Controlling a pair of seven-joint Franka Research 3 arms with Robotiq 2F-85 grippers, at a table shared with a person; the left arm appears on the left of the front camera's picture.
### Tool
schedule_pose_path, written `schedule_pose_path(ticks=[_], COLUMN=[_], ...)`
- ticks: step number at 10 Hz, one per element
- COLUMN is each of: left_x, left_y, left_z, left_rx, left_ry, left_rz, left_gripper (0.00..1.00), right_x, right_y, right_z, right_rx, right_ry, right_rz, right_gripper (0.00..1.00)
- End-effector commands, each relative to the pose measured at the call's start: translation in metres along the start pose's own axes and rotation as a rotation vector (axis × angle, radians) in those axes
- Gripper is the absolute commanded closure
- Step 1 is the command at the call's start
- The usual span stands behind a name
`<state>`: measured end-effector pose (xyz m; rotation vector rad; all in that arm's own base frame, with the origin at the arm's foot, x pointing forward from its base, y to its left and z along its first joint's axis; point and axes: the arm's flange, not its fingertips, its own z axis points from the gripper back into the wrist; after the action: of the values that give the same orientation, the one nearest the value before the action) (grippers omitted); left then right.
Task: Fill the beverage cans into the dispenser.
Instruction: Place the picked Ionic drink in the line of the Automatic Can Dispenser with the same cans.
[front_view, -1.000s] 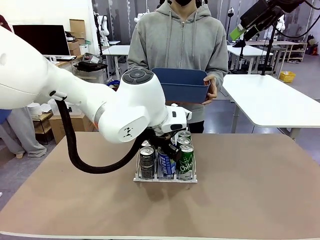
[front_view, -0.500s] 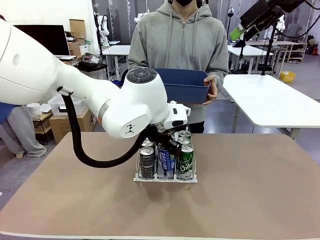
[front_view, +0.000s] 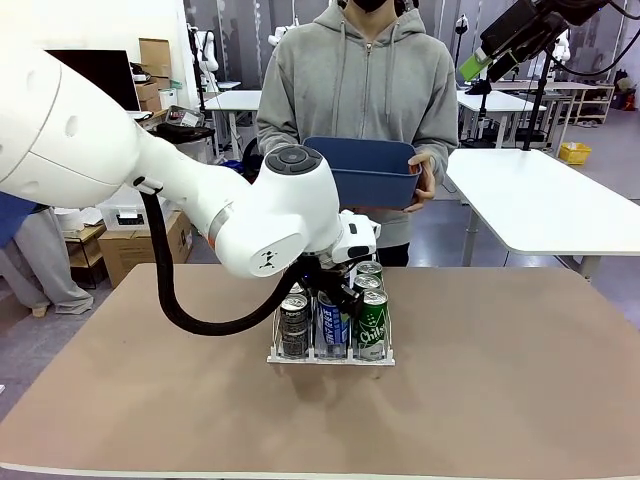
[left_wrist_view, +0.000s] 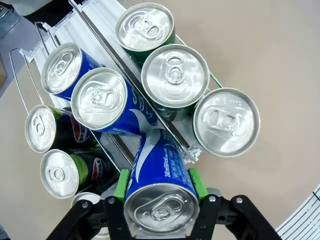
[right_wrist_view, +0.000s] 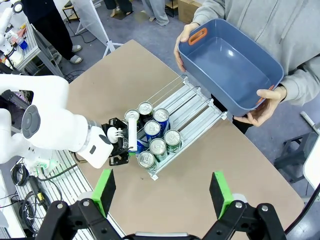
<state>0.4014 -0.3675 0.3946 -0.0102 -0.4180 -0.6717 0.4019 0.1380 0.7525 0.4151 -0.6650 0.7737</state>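
Clamping a blue-and-white can (left_wrist_view: 161, 187) between its green pads (left_wrist_view: 121, 184), the left gripper (left_wrist_view: 159, 212) sat at the bottom centre of the left wrist frame, the can's silver top facing the camera and its body tilted down toward the middle lane of the dispenser (left_wrist_view: 95, 22). In that frame two more blue cans (left_wrist_view: 102, 102) stood in the middle lane toward the upper left, three green cans (left_wrist_view: 175, 76) ran from top centre to right of centre along the neighbouring lane, and dark cans (left_wrist_view: 59, 172) sat at the left edge in the third lane, white wire dividers running between the rows. In the front view the left arm (front_view: 250, 215) swept in from the left edge to the middle of the frame, its wrist hiding most of the gripper just above the rack (front_view: 330, 352), which stood at the centre of the brown table (front_view: 500, 380) with a dark, a blue and a green can across its near end. Behind it, at top centre, a person in a grey hoodie held a blue bin (front_view: 365, 170) with both hands. The right gripper (right_wrist_view: 162, 197) rose from the bottom of the right wrist frame, its fingers spread wide with nothing between them, high above the table; below it the rack lay at mid-frame with cans bunched at its lower left end, and the bin (right_wrist_view: 227, 65) was at upper right.
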Motion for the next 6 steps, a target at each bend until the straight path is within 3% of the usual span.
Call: schedule_pose_path(ticks=[1, 4, 6], left_x=[0.0117, 0.0101, 0.0043], left_y=[0.0069, 0.0088, 0.0058], left_z=[-0.0103, -0.018, -0.0137], left_rx=[0.021, -0.034, -0.01], left_ry=[0.032, 0.098, 0.08], left_rz=[0.022, 0.071, 0.041], left_gripper=[0.43, 0.43, 0.43], right_x=[-0.0014, -0.0014, -0.0014], right_y=[0.0005, 0.0005, 0.0005], right_z=[-0.0011, -0.0011, -0.0011], right_rx=[0.004, 0.004, 0.004], right_ry=[0.0, 0.0, 0.0], right_rz=[0.001, 0.001, 0.001], right_gripper=[0.0, 0.0, 0.0])
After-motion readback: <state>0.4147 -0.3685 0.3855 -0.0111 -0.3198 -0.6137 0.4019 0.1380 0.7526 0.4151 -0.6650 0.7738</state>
